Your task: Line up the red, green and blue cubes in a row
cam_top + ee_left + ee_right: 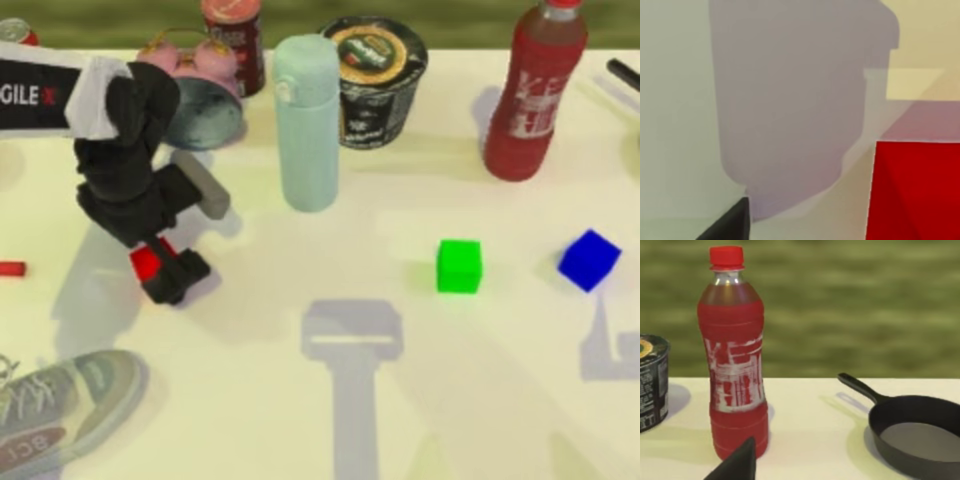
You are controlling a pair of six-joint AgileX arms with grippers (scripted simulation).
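Note:
The red cube [146, 263] lies at the table's left, and my left gripper [160, 265] is lowered around it, open. In the left wrist view the red cube [915, 192] sits to one side of the gap, well apart from the one dark fingertip [735, 225] that shows; the other finger is hidden. The green cube [459, 266] rests right of centre. Further right, near the table's edge, is the blue cube [589, 260]. My right gripper [782, 475] is outside the top view, parked and open, with one fingertip [740, 462] showing.
Along the back stand a pink alarm clock [190, 62], a red soda can [233, 35], a mint flask [307, 120], a noodle cup [375, 80] and a red bottle [535, 90]. A black pan [920, 435] lies far right. A thin red bar [12, 268] and a shoe [60, 405] lie left.

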